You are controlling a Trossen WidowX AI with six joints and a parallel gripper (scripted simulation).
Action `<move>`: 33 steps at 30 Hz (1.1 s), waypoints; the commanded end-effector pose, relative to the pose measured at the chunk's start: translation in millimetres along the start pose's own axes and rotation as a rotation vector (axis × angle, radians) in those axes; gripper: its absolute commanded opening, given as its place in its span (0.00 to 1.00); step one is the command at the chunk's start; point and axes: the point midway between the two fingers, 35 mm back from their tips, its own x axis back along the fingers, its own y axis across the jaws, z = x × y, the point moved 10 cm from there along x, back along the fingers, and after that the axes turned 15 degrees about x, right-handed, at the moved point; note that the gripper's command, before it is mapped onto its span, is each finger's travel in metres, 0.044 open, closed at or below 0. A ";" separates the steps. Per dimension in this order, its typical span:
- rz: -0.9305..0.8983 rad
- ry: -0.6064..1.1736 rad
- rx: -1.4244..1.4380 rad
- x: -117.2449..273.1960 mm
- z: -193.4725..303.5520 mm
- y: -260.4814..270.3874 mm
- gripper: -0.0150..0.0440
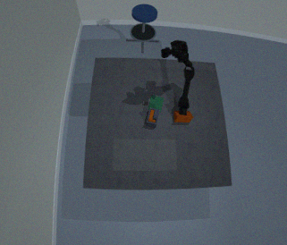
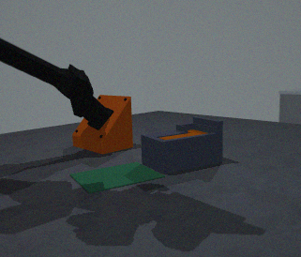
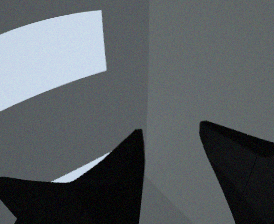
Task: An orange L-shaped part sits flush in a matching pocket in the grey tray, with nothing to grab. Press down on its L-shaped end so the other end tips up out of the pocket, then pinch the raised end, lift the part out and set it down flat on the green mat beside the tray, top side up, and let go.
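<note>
The orange L-shaped part (image 1: 151, 118) (image 2: 197, 133) lies in the pocket of the grey tray (image 1: 149, 127) (image 2: 186, 155). In the exterior view only its orange top shows, low between the tray walls. The green mat (image 1: 157, 103) (image 2: 106, 176) lies flat beside the tray, with nothing on it. My gripper (image 1: 164, 53) (image 3: 172, 132) is held up at the back in the top view, well away from tray and mat. In the wrist view its dark fingers stand partly apart with nothing between them. It is out of frame in the exterior view.
The arm rises from an orange wedge-shaped base (image 1: 182, 117) (image 2: 117, 128) beside the tray. A blue round-topped stool (image 1: 144, 13) stands beyond the back edge of the dark floor area. The wrist view shows walls and a bright pale panel (image 3: 53, 55).
</note>
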 end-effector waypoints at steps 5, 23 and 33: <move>0.169 0.402 -0.049 -42.5 102.5 -22.9 0.56; 0.883 1.401 -0.070 -18.2 350.3 -105.2 0.56; 1.412 1.943 0.183 65.3 444.3 -148.6 0.56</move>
